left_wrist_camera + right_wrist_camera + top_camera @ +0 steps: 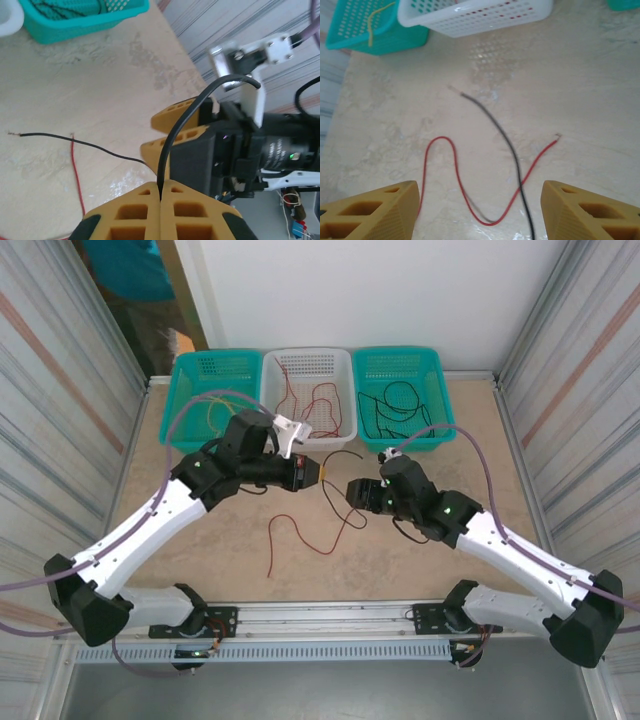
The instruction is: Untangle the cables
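Black cable (161,170) clamped in L pincer (160,189), plain on wrist cam, R pincer (480,192) released

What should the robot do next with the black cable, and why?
Probably the left gripper should pull the black cable slowly up and away. It is shut on that cable, the right gripper is open and holding nothing, and the black cable crosses the red cable on the table.
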Motion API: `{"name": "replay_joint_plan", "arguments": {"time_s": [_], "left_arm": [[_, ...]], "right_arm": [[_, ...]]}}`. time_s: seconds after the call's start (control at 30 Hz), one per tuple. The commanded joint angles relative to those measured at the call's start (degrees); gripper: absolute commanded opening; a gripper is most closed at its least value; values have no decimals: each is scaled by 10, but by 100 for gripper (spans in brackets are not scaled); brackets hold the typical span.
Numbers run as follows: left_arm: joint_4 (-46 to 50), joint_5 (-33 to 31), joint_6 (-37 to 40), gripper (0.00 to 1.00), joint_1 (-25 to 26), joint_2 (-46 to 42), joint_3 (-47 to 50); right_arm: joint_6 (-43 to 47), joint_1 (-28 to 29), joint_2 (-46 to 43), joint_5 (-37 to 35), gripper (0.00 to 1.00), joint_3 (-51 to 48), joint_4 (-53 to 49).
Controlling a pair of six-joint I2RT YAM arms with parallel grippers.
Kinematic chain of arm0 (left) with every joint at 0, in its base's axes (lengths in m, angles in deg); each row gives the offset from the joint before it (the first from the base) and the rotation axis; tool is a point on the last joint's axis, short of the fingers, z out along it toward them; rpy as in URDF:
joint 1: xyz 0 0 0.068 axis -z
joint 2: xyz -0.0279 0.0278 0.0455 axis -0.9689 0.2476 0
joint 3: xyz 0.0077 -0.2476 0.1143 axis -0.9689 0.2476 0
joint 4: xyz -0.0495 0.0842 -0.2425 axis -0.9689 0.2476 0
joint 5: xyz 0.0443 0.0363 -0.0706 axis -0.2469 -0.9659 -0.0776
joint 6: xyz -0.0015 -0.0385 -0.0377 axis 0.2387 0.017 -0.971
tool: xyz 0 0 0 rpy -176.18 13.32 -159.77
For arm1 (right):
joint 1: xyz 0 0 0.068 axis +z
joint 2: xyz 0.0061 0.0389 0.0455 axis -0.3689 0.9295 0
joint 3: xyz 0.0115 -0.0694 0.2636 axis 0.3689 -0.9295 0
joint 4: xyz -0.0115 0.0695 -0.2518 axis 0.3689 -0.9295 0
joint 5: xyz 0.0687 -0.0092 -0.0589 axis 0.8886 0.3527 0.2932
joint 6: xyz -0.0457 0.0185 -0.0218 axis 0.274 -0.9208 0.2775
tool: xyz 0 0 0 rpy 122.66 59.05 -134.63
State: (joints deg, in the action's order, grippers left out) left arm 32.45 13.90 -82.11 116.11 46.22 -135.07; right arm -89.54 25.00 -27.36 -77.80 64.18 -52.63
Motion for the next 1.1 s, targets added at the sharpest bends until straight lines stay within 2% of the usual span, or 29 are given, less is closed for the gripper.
{"name": "replay_joint_plan", "arguments": {"time_s": [0.0,0.3,0.6,0.67,0.83,0.93,1.07], "left_arm": [[1,50,8,0,-24,-6,-17],[-45,151,-21,0,-79,-13,0],[-107,219,-50,0,-94,-34,20],[-109,222,-54,0,-102,-37,23],[-111,227,-60,0,-108,-38,27],[-133,234,-72,0,-108,-43,35],[-124,229,-66,0,-108,-44,28]], "right_arm": [[30,24,-18,12,65,24,34],[97,126,0,-58,65,92,17],[115,153,41,-80,63,133,8],[116,153,39,-79,59,132,9],[116,154,35,-77,42,130,11],[115,154,37,-76,38,129,12],[117,154,41,-72,18,133,14]]}}
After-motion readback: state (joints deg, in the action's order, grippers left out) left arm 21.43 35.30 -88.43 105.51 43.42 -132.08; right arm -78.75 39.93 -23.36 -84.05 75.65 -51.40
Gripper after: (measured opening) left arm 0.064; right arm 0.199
